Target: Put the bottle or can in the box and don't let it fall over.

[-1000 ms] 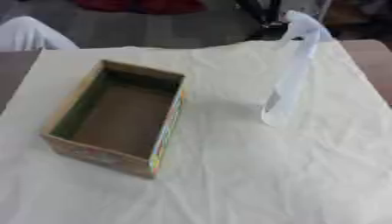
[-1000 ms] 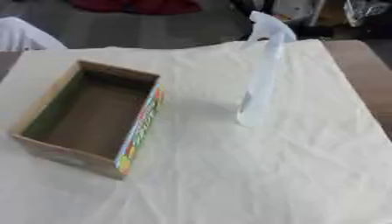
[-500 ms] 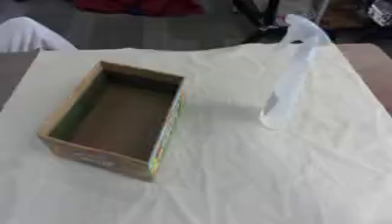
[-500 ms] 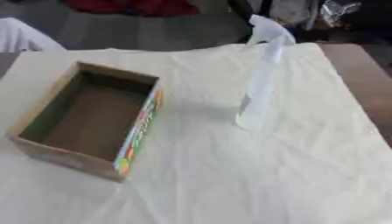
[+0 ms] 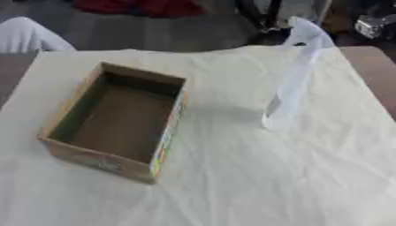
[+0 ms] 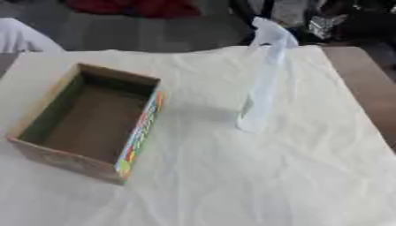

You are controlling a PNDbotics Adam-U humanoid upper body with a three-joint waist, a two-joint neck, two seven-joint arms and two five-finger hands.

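Cream cloth [image 5: 232,176], creased in soft folds, covers the bench [image 6: 363,79], whose brown top shows bare along the right side. Beyond the far edge lies a dark floor with something red [image 5: 143,6] at the top and a white rounded shape [image 5: 27,35] at the upper left corner. On the left half of the cloth sits an open cardboard box [image 5: 116,121], set slightly askew, its brown floor bare, its inner left wall greenish, and a strip of bright colours running along its right rim. Well apart from the box, on the right half of the cloth, stands a tall, slim, pale translucent bottle [image 6: 259,92], upright on its base, with a white spray-type head at the top reaching past the far edge of the bench in the picture. Nothing touches the bottle, and it stands outside the box. No robot hand appears in either view, so whether either is open or closed cannot be told.
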